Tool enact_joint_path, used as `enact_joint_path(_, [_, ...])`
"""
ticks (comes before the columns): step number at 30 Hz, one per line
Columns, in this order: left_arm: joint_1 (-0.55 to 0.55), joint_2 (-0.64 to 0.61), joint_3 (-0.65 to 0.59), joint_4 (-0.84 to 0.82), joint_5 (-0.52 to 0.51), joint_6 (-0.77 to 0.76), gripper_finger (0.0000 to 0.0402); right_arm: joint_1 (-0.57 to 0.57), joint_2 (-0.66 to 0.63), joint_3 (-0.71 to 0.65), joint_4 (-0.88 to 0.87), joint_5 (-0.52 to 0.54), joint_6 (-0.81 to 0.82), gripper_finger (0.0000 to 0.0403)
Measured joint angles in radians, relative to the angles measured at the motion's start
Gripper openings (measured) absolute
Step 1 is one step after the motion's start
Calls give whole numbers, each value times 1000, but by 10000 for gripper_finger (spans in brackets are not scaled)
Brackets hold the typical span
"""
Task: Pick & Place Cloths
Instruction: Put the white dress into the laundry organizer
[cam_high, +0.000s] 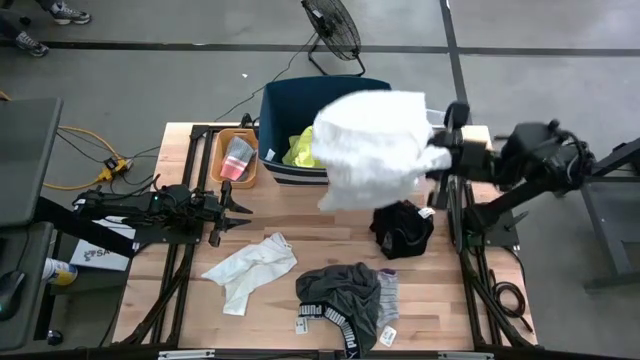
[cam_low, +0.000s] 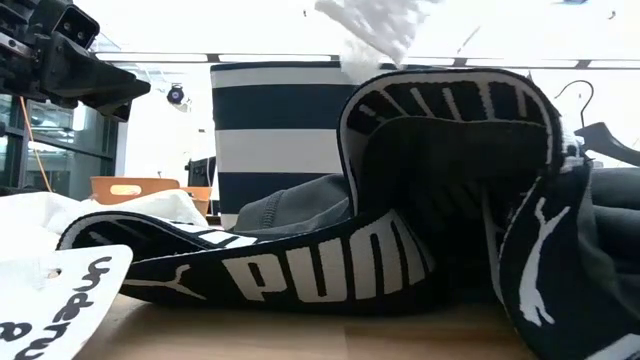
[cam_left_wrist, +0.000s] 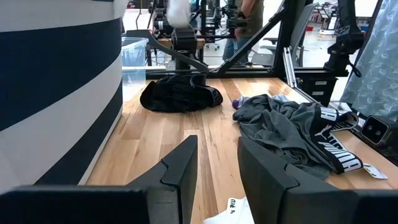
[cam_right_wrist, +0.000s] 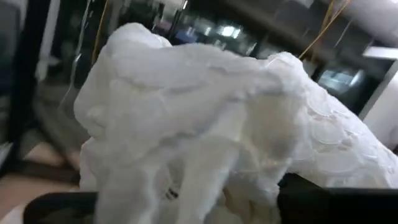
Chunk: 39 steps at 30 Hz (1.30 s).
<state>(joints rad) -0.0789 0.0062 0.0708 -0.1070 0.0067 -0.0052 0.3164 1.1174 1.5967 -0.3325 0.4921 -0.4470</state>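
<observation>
White cloth (cam_high: 372, 150) hanging bunched from right gripper (cam_high: 437, 152), jaws clamping on it, carrying it high over navy bin (cam_high: 290, 100) rim — prob. lining up for drop inside. Fabric thin, crumpled, draping loose. Yellow shirt (cam_high: 299, 150) lying in bin already. Left gripper (cam_high: 232, 212) waiting low over surface (cam_high: 300, 225) w/ jaws part-open, holding nothing. Remaining on surface: second white cloth (cam_high: 250, 270), black cloth (cam_high: 403, 230), grey shorts (cam_high: 345, 295).
</observation>
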Motion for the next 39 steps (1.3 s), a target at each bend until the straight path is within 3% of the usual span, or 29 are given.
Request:
enact_joint_path(7, [0,0,0,0,0,0,113,-136,19,1,239,-165,-139,58])
enact_joint_path(13, [0,0,0,0,0,0,113,-257,76,1,393,-221,-211,58])
enact_joint_path(19, [0,0,0,0,0,0,113,-407,165,1,546,-231,-185,58])
enact_joint_path(23, [0,0,0,0,0,0,113,-506,226,1,593,-227,-109,58])
enact_joint_path(29, [0,0,0,0,0,0,113,-629,317,1,589,-138,43,58])
enact_joint_path(39, [0,0,0,0,0,0,113,-699,426,0,388,-78,446,58])
